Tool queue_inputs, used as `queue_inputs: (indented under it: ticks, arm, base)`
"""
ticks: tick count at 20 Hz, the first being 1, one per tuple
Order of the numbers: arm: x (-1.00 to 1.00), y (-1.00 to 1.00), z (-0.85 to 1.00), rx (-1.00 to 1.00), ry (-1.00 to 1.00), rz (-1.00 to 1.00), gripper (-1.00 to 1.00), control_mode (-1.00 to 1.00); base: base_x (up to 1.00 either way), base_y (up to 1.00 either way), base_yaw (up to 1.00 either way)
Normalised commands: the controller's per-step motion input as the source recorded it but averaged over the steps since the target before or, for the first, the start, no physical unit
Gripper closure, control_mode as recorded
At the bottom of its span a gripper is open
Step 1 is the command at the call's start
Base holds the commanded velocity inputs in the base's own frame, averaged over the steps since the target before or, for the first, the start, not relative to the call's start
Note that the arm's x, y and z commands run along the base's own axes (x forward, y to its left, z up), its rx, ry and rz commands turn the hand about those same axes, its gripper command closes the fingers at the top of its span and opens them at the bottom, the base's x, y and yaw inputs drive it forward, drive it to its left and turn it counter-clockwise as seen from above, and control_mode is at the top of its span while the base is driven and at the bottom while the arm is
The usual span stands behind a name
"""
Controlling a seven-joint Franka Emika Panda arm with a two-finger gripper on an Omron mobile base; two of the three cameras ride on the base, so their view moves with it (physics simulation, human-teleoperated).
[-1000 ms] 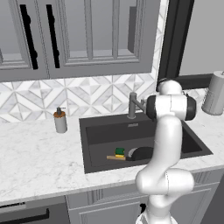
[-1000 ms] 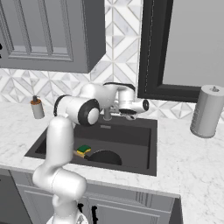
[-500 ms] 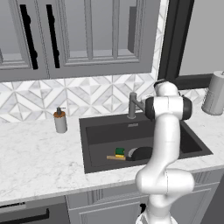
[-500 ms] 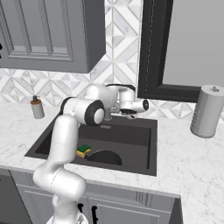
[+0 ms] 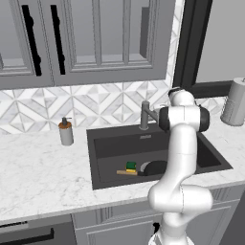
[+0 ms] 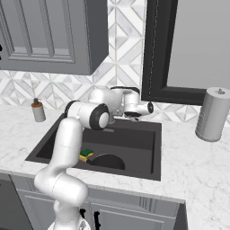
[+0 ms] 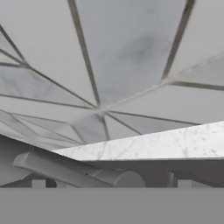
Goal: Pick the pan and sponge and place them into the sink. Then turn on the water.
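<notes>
Marble counter (image 5: 43, 177) around dark sink (image 5: 115, 143)

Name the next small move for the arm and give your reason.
Probably nudge the open gripper against the faucet handle to start the water. The pan and sponge already lie in the sink, no stream shows, and the hand is right at the faucet.

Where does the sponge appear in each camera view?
Left base view: sponge on the sink floor, front centre, left of the pan.
Right base view: sponge front left in the basin, beside the arm.
Hand view: not in it.
Shared landmark: the faucet.
</notes>
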Motion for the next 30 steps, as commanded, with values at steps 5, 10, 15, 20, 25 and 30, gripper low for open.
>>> queue_inputs:
  ticks: [5, 10, 15, 20, 25, 30]
  arm:
    - [0.00, 0.12, -0.07, 0.00, -0.02, 0.02, -1.00, -1.00]
    - [0.15, 0.02, -0.13, 0.00, 0.00, 0.01, -1.00, -1.00]
    - [0.20, -0.01, -0.06, 0.00, 0.00, 0.00, 1.00, -1.00]
    - [0.00, 0.00, 0.00, 0.00, 0.00, 0.00, 1.00, -1.00]
    - [0.01, 0.01, 0.00, 0.05, 0.00, -0.05, 1.00, -1.00]
    - [0.00, -0.22, 0.00, 0.31, 0.01, -0.12, 1.00, -1.00]
  base:
    - [0.00, 0.00, 0.00]
    - [0.00, 0.00, 0.00]
    - [0.00, 0.00, 0.00]
    - [0.00, 0.00, 0.00]
    - [0.00, 0.00, 0.00]
    - [0.00, 0.00, 0.00]
